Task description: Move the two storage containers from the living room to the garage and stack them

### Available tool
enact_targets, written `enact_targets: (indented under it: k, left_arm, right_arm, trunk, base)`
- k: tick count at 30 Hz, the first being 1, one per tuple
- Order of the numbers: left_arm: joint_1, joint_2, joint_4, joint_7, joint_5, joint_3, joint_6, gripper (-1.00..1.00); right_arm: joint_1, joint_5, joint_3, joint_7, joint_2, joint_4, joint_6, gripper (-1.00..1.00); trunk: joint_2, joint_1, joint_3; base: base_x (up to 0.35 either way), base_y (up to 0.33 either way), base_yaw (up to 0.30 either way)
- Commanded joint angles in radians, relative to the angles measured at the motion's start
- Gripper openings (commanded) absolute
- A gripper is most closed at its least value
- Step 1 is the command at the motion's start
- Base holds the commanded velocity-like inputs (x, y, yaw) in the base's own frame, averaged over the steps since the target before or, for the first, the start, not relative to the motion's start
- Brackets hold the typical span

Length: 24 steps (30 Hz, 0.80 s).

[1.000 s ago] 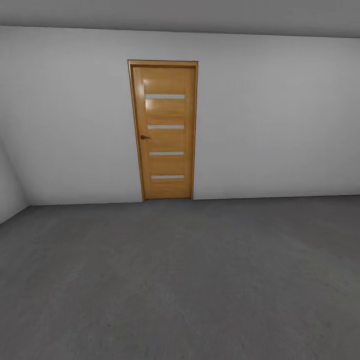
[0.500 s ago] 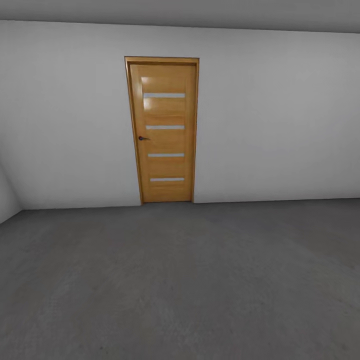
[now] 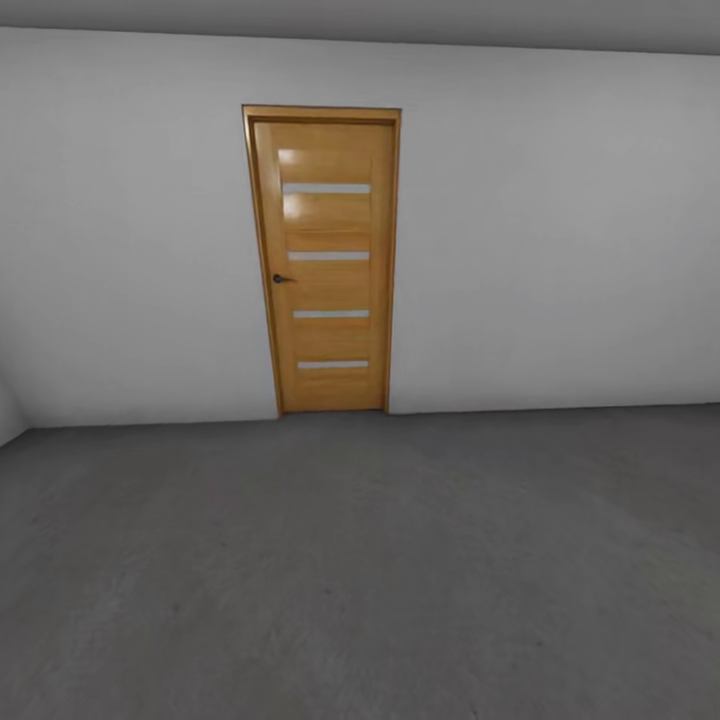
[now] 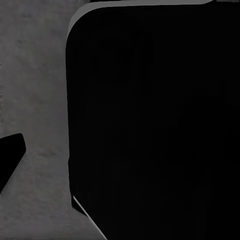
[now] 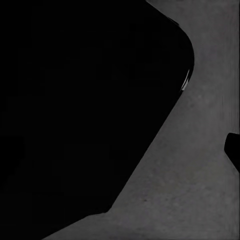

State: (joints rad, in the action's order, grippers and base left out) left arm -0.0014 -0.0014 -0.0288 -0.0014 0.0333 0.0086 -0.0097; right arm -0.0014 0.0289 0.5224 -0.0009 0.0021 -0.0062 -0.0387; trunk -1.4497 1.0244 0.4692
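I am in the garage, facing its white back wall [image 3: 560, 230]. The grey concrete floor [image 3: 360, 570] stretches from me to that wall. The two storage containers are out of view, and so is the living room. In the left wrist view a dark fingertip [image 4: 11, 161] juts over the floor beside a large black part of my own body [image 4: 155, 120]. The right wrist view has a similar dark tip [image 5: 233, 150] at its edge, next to another black body part [image 5: 80, 110]. Neither view lets me judge how the jaws stand.
An orange-wood door [image 3: 322, 262] with four pale slits and a dark handle [image 3: 281, 279] stands shut in the back wall. A side wall [image 3: 8, 410] meets the back wall at the far left corner.
The whole head view has shifted: the door looks larger and the left corner has slid toward the picture's edge, so the camera has moved closer to the back wall.
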Motion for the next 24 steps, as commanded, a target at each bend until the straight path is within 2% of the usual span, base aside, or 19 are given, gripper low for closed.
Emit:
enact_targets:
  k: [1, 24]
  left_arm:
    - [0.0, 0.0, 0.0, 0.0, 0.003, 0.001, -0.001, 1.0]
    - [0.0, 0.0, -0.001, 0.0, 0.004, 0.001, -0.001, 1.0]
  right_arm:
    - [0.0, 0.003, 0.003, 0.0, 0.0, 0.0, -0.003, 1.0]
    - [0.0, 0.004, 0.003, -0.001, 0.0, 0.0, -0.004, 1.0]
  trunk:
    - [0.0, 0.001, 0.001]
    - [0.0, 0.001, 0.001]
  base:
    - [0.323, 0.0, 0.0]
    - [0.323, 0.0, 0.0]
